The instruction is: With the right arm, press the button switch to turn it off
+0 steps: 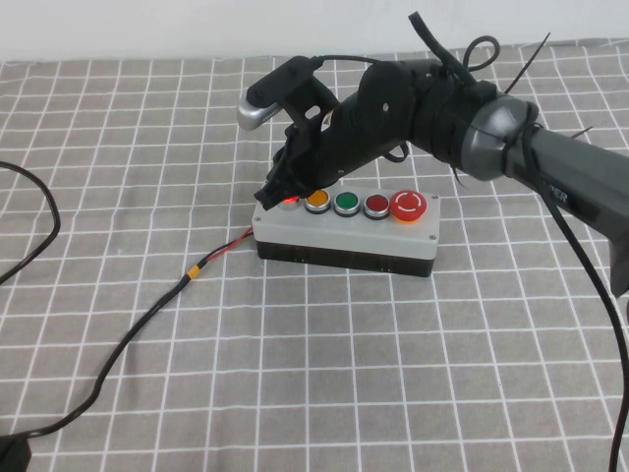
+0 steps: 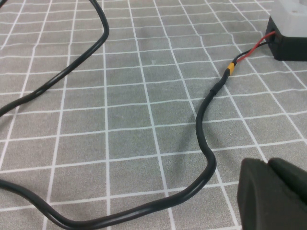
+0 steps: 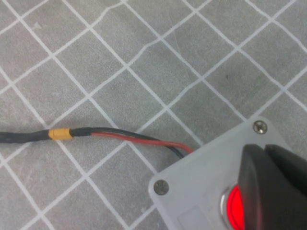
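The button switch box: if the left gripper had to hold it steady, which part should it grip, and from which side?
Probably the button switch by its long front and back walls near the mushroom-button end, coming from above. The walls look flat and parallel; the cable leaves the other end, where the right gripper sits over the lit red lamp. The left gripper waits beside the cable, away from the box.

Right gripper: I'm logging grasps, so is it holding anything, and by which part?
Nothing is held. The right gripper, fingers together, sits over the lit red lamp at the button switch's left end. The left gripper holds nothing.
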Controlling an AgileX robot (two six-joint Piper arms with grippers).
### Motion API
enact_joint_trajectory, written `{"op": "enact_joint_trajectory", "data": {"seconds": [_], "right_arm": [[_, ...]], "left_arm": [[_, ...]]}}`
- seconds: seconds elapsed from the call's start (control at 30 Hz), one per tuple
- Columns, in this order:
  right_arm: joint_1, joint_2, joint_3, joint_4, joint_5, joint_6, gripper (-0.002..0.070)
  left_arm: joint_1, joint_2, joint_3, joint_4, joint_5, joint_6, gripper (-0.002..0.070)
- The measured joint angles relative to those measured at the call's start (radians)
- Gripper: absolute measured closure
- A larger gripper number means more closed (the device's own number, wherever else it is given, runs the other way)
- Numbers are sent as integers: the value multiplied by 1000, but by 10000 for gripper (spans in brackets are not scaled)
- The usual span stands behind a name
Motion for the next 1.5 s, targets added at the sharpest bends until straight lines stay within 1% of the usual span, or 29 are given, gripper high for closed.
{"op": "enact_joint_trajectory", "data": {"seconds": [0.3, 0.4, 0.67, 0.9, 1.0, 1.1, 1.2, 1.37, 1.5], "right_arm": [[0, -18, 0, 2, 1, 18, 692], [-2, -60, 14, -19, 50, 18, 692], [-28, -302, 20, -84, 146, 28, 692], [-30, -513, 41, -229, 242, 113, 692], [-30, -621, 129, -269, 248, 120, 692], [-30, -757, 285, -276, 207, 123, 692], [-30, -898, 499, -276, 131, 129, 692], [-30, -1150, 835, -273, -3, 208, 692], [-30, -1336, 1036, -263, -52, 231, 692]], "left_arm": [[0, 0, 0, 0, 0, 0, 678], [0, 0, 0, 0, 0, 0, 678], [0, 0, 0, 0, 0, 0, 678], [0, 0, 0, 0, 0, 0, 678], [0, 0, 0, 0, 0, 0, 678], [0, 0, 0, 0, 0, 0, 678], [0, 0, 0, 0, 0, 0, 678], [0, 0, 0, 0, 0, 0, 678], [0, 0, 0, 0, 0, 0, 678]]}}
